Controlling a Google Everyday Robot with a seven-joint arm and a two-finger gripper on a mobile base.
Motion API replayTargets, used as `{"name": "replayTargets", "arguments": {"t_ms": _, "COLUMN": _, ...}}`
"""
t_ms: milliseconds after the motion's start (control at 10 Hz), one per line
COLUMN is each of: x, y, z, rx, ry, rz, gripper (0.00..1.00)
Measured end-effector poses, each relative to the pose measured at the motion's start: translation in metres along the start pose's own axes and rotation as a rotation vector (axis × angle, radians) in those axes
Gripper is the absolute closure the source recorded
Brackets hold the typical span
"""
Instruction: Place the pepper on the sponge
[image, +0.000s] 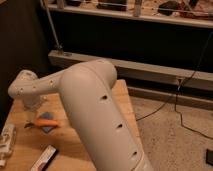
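Note:
The orange pepper (46, 122) lies on the wooden table (95, 150) at the left, across a small light-blue sponge (48, 128); blue shows both behind and in front of it. My gripper (33, 103) hangs at the end of the white arm (95, 115), just above and to the left of the pepper, and appears apart from it. The arm's wrist hides much of the gripper. The big white forearm fills the middle of the view and covers the table's centre.
A clear wrapped packet (6, 143) lies at the table's left edge. A flat bar-shaped packet (44, 159) sits near the front edge. A dark rack with a metal rail (150, 70) runs behind the table. Cables (190, 125) trail on the floor to the right.

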Motion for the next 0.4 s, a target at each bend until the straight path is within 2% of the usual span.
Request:
{"name": "replayTargets", "arguments": {"t_ms": 200, "x": 0.02, "y": -0.034, "z": -0.025, "rx": 0.05, "ry": 0.022, "rz": 0.096, "gripper": 0.2}}
{"name": "replayTargets", "arguments": {"t_ms": 400, "x": 0.045, "y": -0.06, "z": -0.042, "rx": 0.08, "ry": 0.064, "rz": 0.208, "gripper": 0.2}}
